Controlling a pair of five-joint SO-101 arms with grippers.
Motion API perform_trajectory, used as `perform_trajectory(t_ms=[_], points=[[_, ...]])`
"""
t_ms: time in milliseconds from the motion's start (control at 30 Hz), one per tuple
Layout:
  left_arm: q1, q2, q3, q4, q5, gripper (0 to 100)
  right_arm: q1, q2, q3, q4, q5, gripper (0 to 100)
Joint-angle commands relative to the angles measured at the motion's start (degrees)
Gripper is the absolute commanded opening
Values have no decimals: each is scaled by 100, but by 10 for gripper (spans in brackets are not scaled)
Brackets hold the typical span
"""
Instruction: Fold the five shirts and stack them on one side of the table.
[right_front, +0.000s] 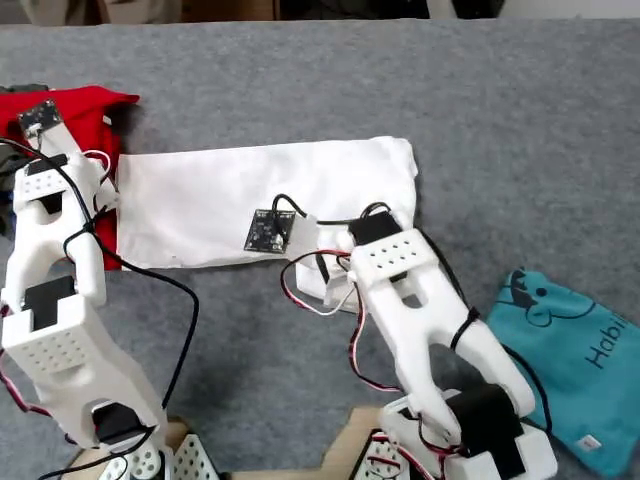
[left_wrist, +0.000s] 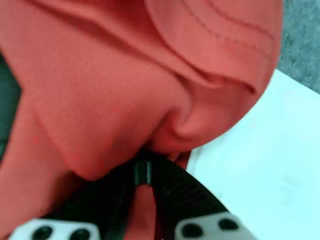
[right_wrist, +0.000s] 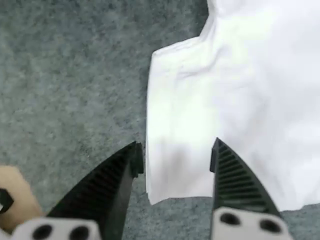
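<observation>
**Two arms at two shirts: red cloth pinched, white sleeve straddled**

High view. Near the middle of the grey table (right_front: 300, 70), the white shirt (right_front: 230, 195), spread flat with its long side running across the view. At the table's left side, the red shirt (right_front: 85, 105), bunched, touching the left end of the white shirt, with a red strip running down beside that end. At the near right, a teal printed cloth (right_front: 565, 350), rumpled, well apart from both shirts and just beside the base of the right arm. Left arm stretched out along the left edge as far as the red shirt. Right arm reaching from the near edge, its wrist over the near border of the white shirt. Red and black wires looping beside both arms.

Left wrist view. Closed to a narrow pinch on a fold of the red shirt: the left gripper (left_wrist: 143, 172), with cloth puckered around the black fingertips and bulging over them. Just beside the pinch, an edge of the white shirt. In one corner, a sliver of grey table.

Right wrist view. Spread wide and holding nothing: the right gripper (right_wrist: 177, 150), low over the sleeve (right_wrist: 175, 115) of the white shirt. One of its fingers (right_wrist: 112, 185) over bare grey table just beside the sleeve's edge, the other over white cloth. Sleeve lying flat, with a soft crease toward the body of the shirt.
</observation>
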Motion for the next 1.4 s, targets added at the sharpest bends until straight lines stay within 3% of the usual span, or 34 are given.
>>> perform_trajectory(t_ms=[0,267,767,1267,1367], points=[[-18,-251,9,-141,35,19,-180,242,31,-132,-70,242],[105,-259,308,-607,9,19,-778,497,154,-158,-237,243],[97,-259,308,-598,9,19,-13,708,400,-853,9,242],[97,-259,308,-580,0,19,-4,2396,-760,-492,44,240],[97,-259,316,-580,-9,19,-22,2527,-901,-396,44,180]])
